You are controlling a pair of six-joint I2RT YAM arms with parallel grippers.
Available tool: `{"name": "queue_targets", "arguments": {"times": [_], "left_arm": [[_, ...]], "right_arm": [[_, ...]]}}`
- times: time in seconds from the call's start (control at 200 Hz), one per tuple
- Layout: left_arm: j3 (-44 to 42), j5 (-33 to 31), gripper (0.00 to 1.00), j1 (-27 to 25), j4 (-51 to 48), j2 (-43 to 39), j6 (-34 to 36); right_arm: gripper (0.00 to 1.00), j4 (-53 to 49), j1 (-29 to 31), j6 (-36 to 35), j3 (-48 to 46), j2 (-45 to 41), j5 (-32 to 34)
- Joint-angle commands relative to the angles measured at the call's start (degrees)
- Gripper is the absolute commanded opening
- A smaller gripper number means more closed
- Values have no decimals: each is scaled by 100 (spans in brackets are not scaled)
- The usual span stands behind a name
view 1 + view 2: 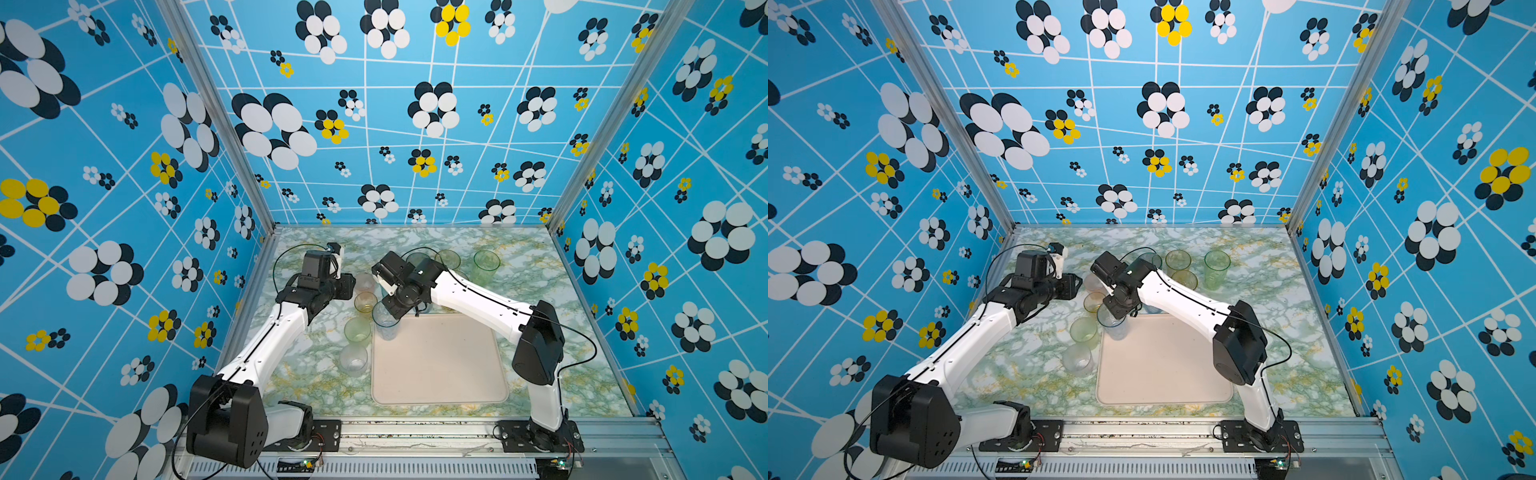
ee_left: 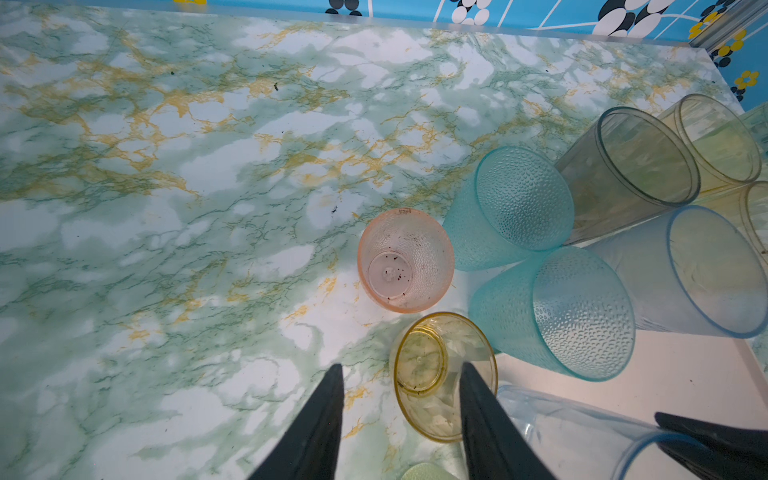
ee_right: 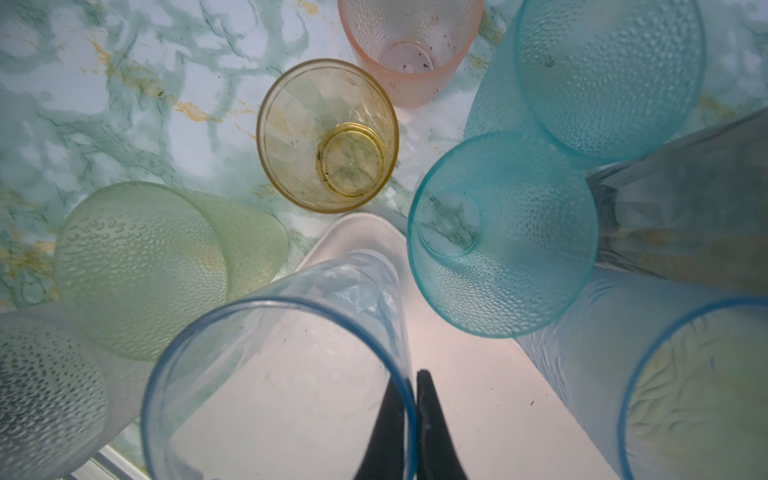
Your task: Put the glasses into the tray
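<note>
Blue glass (image 1: 387, 330) at tray (image 1: 440, 365) cnr

The counter (image 2: 166, 208) wears a marble-printed film, smooth, with a soft sheen. The tray (image 1: 440, 365) looks like cream plastic, matt and smooth. The blue tumbler (image 3: 340, 282), whose wall stands between the right fingers (image 3: 430, 440), is clear and crinkled lower down, with a deeper blue rim. The teal tumbler (image 3: 503, 232) just beyond those fingers is frosted and dimpled all over. So is the pale green tumbler (image 3: 141, 266), further to their side. The amber tumbler (image 2: 424, 365) just beside the left fingers (image 2: 320, 428) is glossy, with flat facets. The pink tumbler (image 2: 405, 259) beyond it is finely pebbled and carries dark specks. Both pairs of fingers are black and matt.
</note>
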Motion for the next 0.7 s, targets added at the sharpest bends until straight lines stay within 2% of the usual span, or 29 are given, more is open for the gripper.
{"name": "queue_targets", "arguments": {"times": [0.0, 0.195, 0.47, 0.565, 0.695], "left_arm": [[105, 82, 47, 36, -78, 45, 95], [113, 84, 47, 37, -94, 45, 104], [113, 88, 47, 34, -115, 53, 108], [114, 81, 47, 37, -114, 53, 106], [112, 74, 47, 33, -111, 56, 105]], "right_arm": [[2, -65, 12, 20, 101, 45, -50], [3, -21, -6, 62, 47, 44, -96], [12, 12, -32, 82, -30, -34, -126], [19, 31, -44, 83, -69, -86, -121], [21, 41, -50, 82, -103, -138, -106]]}}
